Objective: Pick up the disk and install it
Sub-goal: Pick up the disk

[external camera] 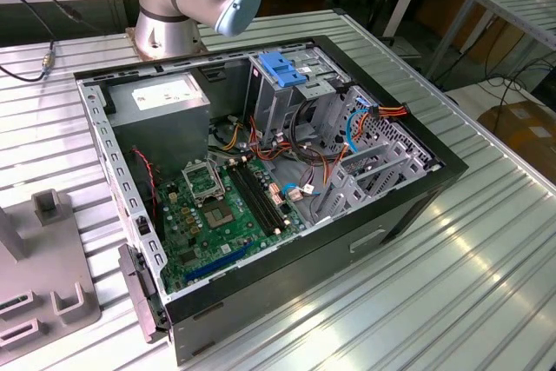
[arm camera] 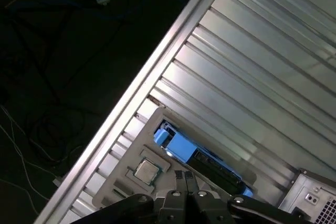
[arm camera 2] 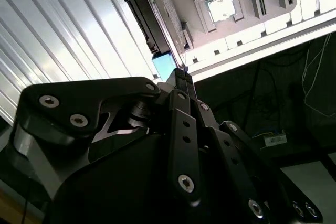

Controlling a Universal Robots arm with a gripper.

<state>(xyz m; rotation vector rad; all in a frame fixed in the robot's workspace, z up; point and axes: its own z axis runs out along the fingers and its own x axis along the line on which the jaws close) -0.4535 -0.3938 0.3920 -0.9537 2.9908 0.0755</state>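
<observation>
The disk point(arm camera: 181, 148) stands on edge in a slot of a grey holder plate point(arm camera: 123, 169), its blue rails along a dark body. In both wrist views my gripper point(arm camera: 185, 174) hangs well above the disk, a little off its near end, fingers pressed together and holding nothing. In the second wrist view the disk point(arm camera 2: 147, 22) lies just beyond the black fingertips of the gripper point(arm camera 2: 181, 73). The open computer case point(external camera: 408, 206) lies on its side on the table, with its metal drive cage point(external camera: 282, 71) topped in blue plastic.
A processor chip point(arm camera: 147, 170) sits in the holder plate beside the disk. Inside the case are a grey power supply point(external camera: 161, 102), a green motherboard point(external camera: 217, 206) and loose cables point(external camera: 365, 119). A grey fixture point(external camera: 48, 275) lies at the exterior view's left. The ribbed table's edge point(arm camera: 157, 72) runs near the plate.
</observation>
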